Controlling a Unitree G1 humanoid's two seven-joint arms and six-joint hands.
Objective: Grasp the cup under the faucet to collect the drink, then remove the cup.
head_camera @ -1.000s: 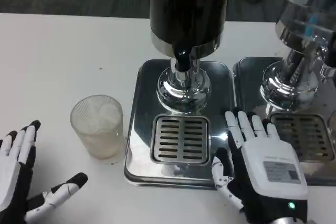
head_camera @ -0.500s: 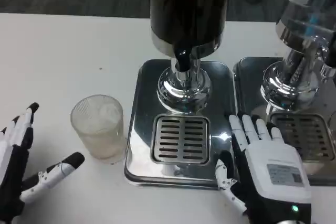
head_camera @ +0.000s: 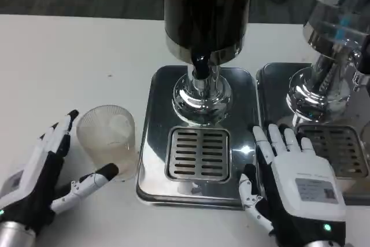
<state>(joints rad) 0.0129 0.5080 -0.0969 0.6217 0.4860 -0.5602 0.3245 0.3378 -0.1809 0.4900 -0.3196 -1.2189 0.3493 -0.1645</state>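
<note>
Left hand (head_camera: 34,186): fingers (head_camera: 58,140) spread, flanking frosted cup (head_camera: 108,140) for a grasp.
Cup: stood left of drip tray (head_camera: 199,153), away from faucet (head_camera: 200,67).
Right hand (head_camera: 298,192): fingers spread, waited.

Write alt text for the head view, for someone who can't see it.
The robot's left hand, fingers spread, reaches around a frosted plastic cup standing on the white table left of a steel drink dispenser. The cup is not yet on the slotted drip grate; the right hand rests by the tray's right edge.
</note>
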